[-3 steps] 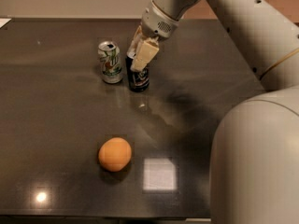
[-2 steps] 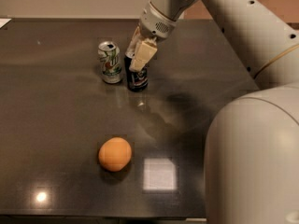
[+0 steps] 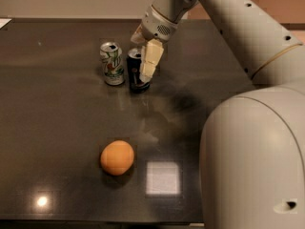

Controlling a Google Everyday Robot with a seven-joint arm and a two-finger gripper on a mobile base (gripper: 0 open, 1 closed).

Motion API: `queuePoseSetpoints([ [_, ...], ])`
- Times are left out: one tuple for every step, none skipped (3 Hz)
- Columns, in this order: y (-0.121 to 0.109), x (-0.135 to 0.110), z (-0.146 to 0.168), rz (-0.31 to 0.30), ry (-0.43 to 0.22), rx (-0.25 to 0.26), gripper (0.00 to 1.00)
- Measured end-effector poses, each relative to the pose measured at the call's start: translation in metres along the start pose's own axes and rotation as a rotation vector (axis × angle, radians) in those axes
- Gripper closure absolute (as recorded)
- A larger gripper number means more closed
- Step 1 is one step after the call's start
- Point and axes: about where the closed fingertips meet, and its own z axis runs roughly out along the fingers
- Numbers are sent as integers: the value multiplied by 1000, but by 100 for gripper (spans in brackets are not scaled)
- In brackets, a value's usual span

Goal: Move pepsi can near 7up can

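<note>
The pepsi can (image 3: 137,76), dark navy with a silver top, stands upright on the dark table (image 3: 57,128), close to the right of the 7up can (image 3: 112,64). The 7up can is white with green markings and also stands upright. A narrow gap separates the two cans. My gripper (image 3: 140,68) comes down from the upper right and is open around the pepsi can. One pale finger (image 3: 150,60) covers the can's right side, and the other sits behind its top left.
An orange (image 3: 117,157) lies on the table in front, well apart from the cans. My arm's large pale body (image 3: 252,161) fills the right side of the view. A bright light patch (image 3: 163,178) reflects on the table near the orange.
The gripper has opened, and the pepsi can has barely moved. The 7up can and the orange have not moved.
</note>
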Motion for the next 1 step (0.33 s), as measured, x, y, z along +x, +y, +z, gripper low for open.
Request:
queuePoseSetpoints([
  [0, 0, 0, 0, 0, 0, 0],
])
